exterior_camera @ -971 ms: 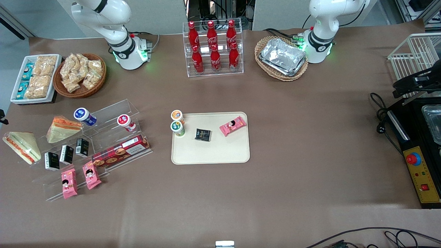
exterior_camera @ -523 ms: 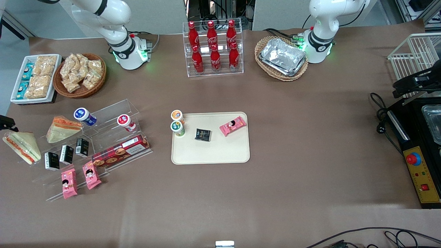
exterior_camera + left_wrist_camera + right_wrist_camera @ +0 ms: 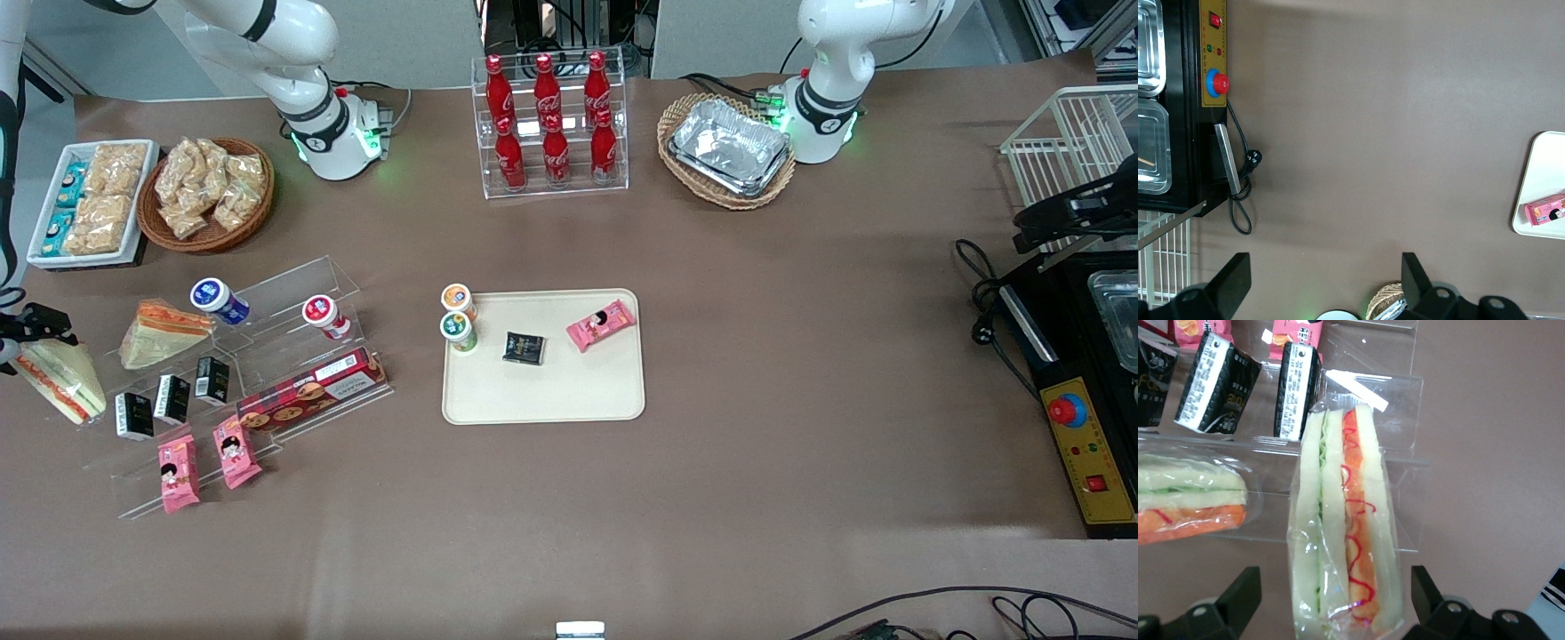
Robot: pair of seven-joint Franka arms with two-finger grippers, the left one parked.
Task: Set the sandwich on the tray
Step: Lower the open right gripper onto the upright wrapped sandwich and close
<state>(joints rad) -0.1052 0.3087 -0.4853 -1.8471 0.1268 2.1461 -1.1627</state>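
The sandwich [image 3: 60, 380] is a clear-wrapped wedge with white bread and red-orange and green stripes. It lies at the working arm's end of the table, partly on the acrylic shelf. In the right wrist view the sandwich [image 3: 1341, 540] lies between my gripper's two fingers. My gripper [image 3: 32, 329] hovers over the sandwich's end farther from the front camera. The gripper [image 3: 1336, 597] is open, one finger on each side of the wedge, not touching it. The cream tray [image 3: 569, 396] lies at the table's middle and also shows in the left wrist view [image 3: 1540, 167].
A second wedge with an orange top [image 3: 162, 331] rests on the acrylic shelf [image 3: 293, 356] beside the sandwich. The shelf holds black packets [image 3: 172, 397], pink packets [image 3: 178, 474] and a biscuit box [image 3: 311, 388]. The tray carries two cups [image 3: 458, 329], a black packet [image 3: 524, 348] and a pink packet [image 3: 601, 324].
My gripper has come into the front view from the working arm's end of the table and now stands over the sandwich. The sandwich and tray have not moved.
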